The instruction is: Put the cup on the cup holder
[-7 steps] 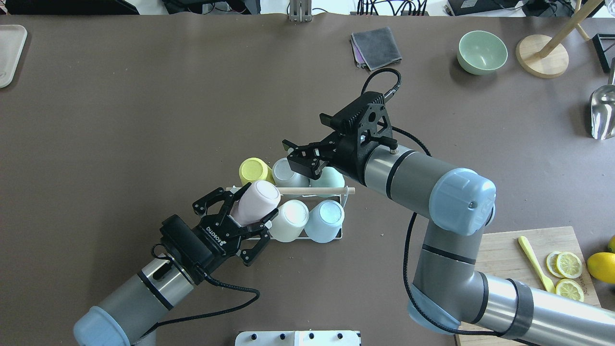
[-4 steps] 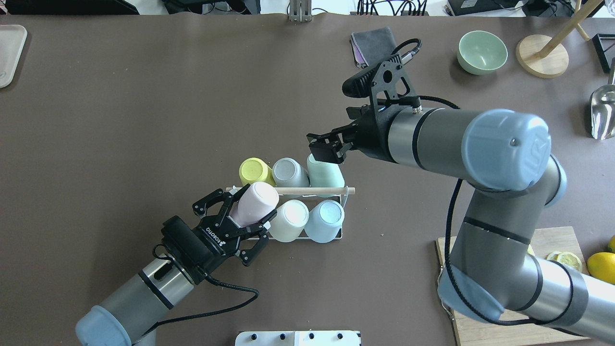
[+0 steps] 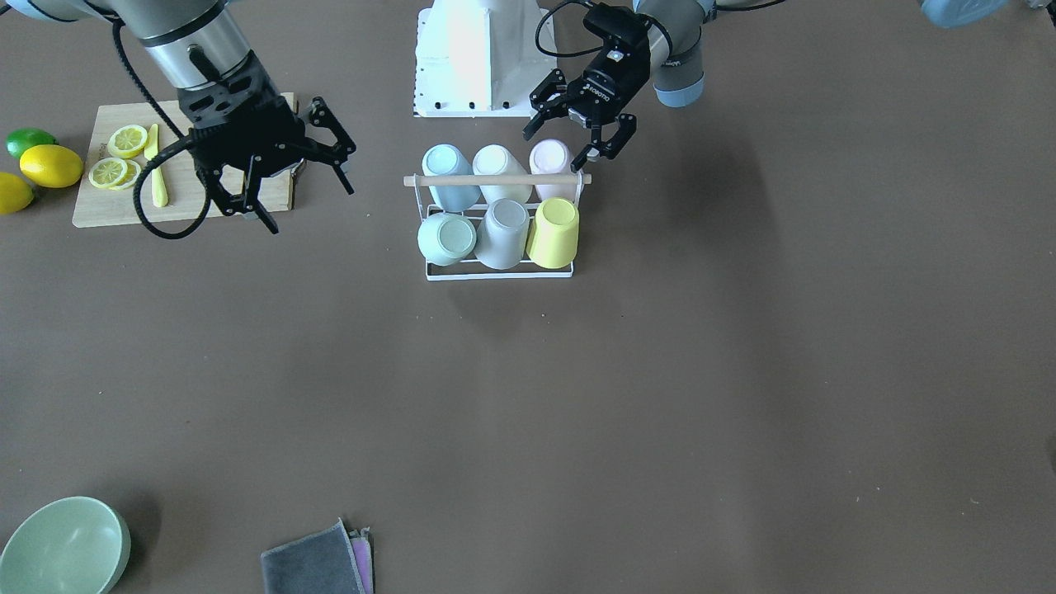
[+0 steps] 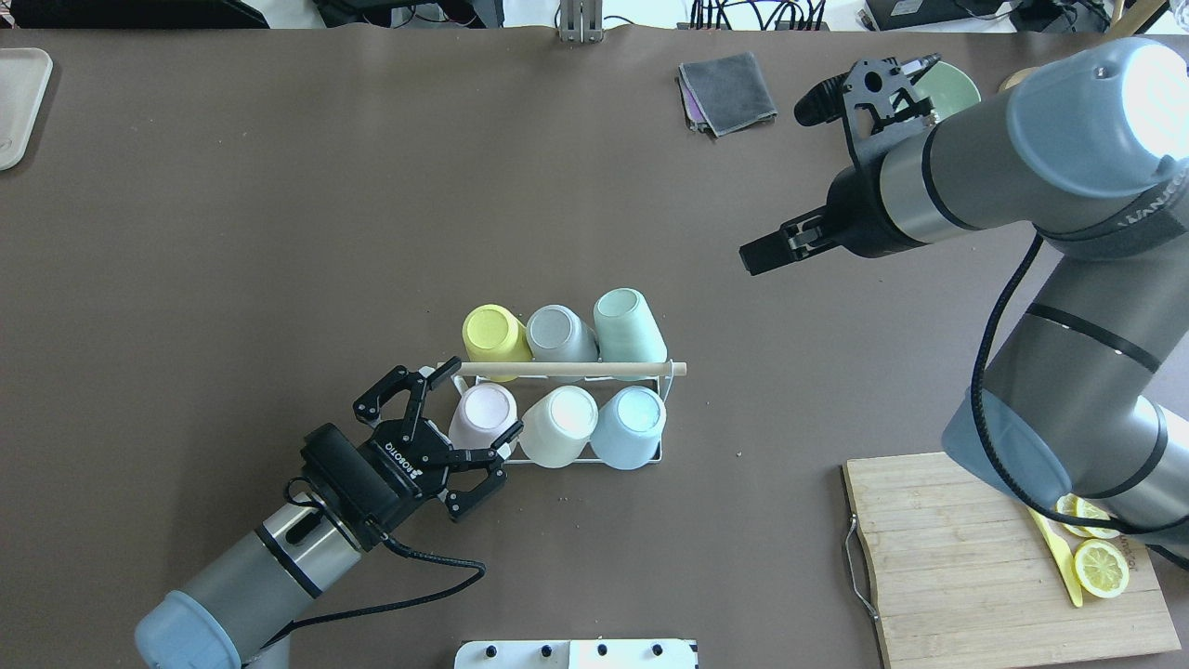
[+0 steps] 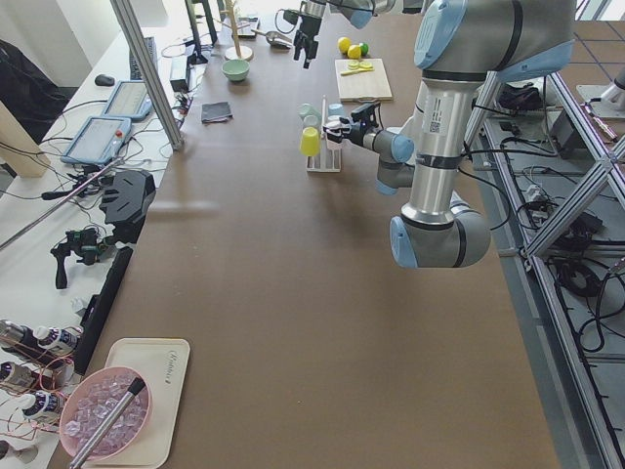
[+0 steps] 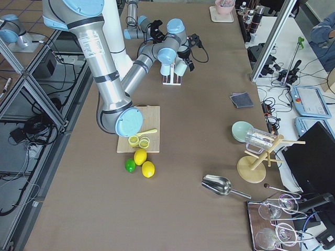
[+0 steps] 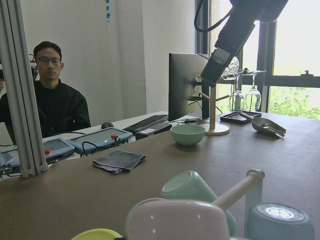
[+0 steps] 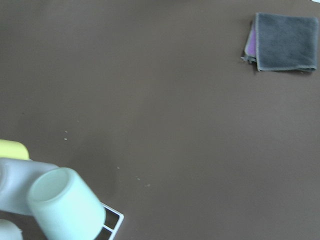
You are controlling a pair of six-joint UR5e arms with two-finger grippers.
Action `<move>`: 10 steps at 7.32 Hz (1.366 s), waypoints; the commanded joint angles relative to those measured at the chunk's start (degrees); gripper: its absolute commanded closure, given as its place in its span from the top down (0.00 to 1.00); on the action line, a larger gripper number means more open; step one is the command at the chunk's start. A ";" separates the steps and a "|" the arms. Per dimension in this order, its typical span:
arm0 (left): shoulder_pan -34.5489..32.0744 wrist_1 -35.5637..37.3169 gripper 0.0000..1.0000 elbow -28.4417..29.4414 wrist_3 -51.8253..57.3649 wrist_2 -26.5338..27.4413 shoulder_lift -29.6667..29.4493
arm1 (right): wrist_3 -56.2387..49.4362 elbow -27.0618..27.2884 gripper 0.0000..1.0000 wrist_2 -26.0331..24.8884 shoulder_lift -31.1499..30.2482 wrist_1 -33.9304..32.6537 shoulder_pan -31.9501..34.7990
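The cup holder, a white wire rack with a wooden rod handle, stands mid-table with six upturned cups on it. Yellow, grey and mint cups fill the far row; a pink cup, a white one and a light blue one fill the near row. My left gripper is open, its fingers astride the pink cup, which rests on the holder. The pink cup fills the bottom of the left wrist view. My right gripper is open and empty, raised well to the holder's right.
A cutting board with lemon slices and a yellow knife lies at the near right. A grey cloth and a green bowl lie at the far side. Lemons sit by the board. A person sits beyond the table.
My left gripper has set the tilted pink cup down on the holder, opened and drawn back slightly. My right arm has left the mint cup and swung away to the right.
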 commanded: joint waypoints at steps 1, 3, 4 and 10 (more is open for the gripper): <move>0.00 -2.46 0.98 0.40 0.90 0.07 0.33 | 0.09 -2.88 1.00 0.66 -4.05 -1.73 5.50; -0.87 -2.46 0.98 -0.21 0.98 0.77 0.24 | 0.00 -2.54 1.00 1.18 -11.42 -1.91 10.50; -2.62 -2.11 0.98 -1.17 1.16 0.51 0.24 | -0.09 -2.72 1.00 3.36 -16.07 -1.91 14.71; -29.64 17.86 0.98 -6.10 -8.03 -21.39 3.46 | -23.50 -18.14 1.00 17.00 -30.17 -1.65 40.81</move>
